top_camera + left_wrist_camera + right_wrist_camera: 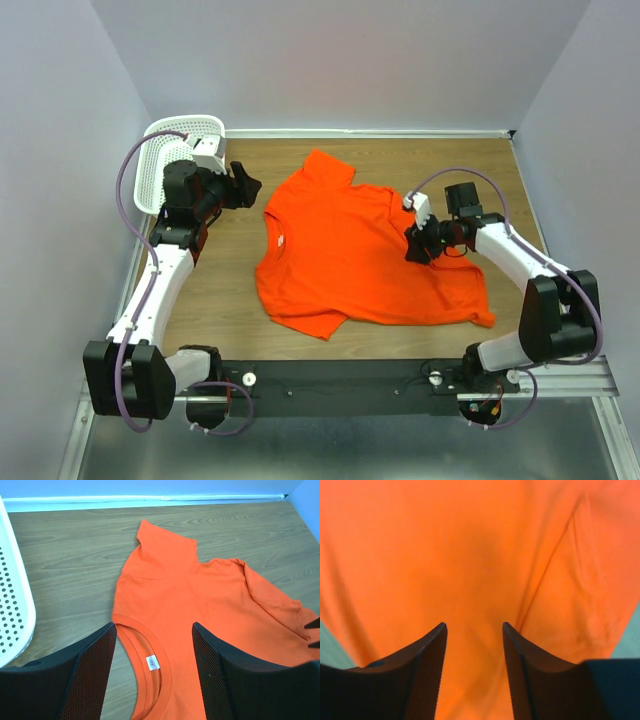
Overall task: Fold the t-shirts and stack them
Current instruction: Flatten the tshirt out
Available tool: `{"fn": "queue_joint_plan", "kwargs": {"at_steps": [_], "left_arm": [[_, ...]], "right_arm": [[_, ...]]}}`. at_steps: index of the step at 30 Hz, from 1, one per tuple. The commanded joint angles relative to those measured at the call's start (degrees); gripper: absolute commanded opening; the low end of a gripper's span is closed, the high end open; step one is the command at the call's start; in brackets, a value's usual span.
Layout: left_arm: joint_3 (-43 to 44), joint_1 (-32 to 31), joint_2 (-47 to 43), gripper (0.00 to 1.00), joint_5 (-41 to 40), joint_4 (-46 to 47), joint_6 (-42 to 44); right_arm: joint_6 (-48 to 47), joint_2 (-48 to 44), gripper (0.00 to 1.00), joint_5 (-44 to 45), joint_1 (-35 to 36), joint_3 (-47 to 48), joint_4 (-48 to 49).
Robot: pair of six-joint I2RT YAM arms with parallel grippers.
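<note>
The t-shirt (360, 250) is bright orange-red and lies spread on the wooden table, collar to the left, with one sleeve pointing to the back. My left gripper (245, 185) hangs open just left of the collar. In the left wrist view the t-shirt (210, 595) fills the middle, and its collar and white label (152, 662) show between the open left gripper (154, 627). My right gripper (412, 245) is over the shirt's right side. Its wrist view shows the t-shirt (470, 555) close below the open right gripper (474, 625), with nothing pinched between the jaws.
A white mesh basket (170, 160) stands tilted at the back left corner, right behind my left arm; its rim (12, 605) shows in the left wrist view. Bare wood (220, 290) lies left of the shirt. Walls close in the table on three sides.
</note>
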Motion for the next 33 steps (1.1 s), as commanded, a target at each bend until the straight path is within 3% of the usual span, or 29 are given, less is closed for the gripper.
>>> {"fn": "queue_joint_plan", "kwargs": {"at_steps": [1,4,7,11,16,33], "left_arm": [[-0.84,0.07,-1.02,0.7,-0.87,0.04,0.9],[-0.76,0.16,-1.2,0.7,-0.96,0.04,0.9],[-0.84,0.08,-1.63,0.7,-1.57,-0.05,1.08],[-0.93,0.07,-2.07,0.7,-1.92,-0.05,1.08],[-0.76,0.07,-2.08,0.7,-1.31,0.04,1.17],[-0.93,0.07,-1.99,0.7,-0.25,0.22,0.9]], "right_arm": [[0.12,-5.03,0.58,4.09,-1.34,-0.62,-3.22],[4.69,-5.22,0.58,7.25,-2.04,2.02,-0.51],[14.87,-0.49,0.58,7.01,-6.51,6.32,2.58],[20.25,6.64,0.57,7.7,-8.64,8.79,4.34],[22.28,9.37,0.57,14.02,-8.99,7.92,7.51],[23.34,14.91,0.55,14.47,-9.26,7.12,8.65]]}}
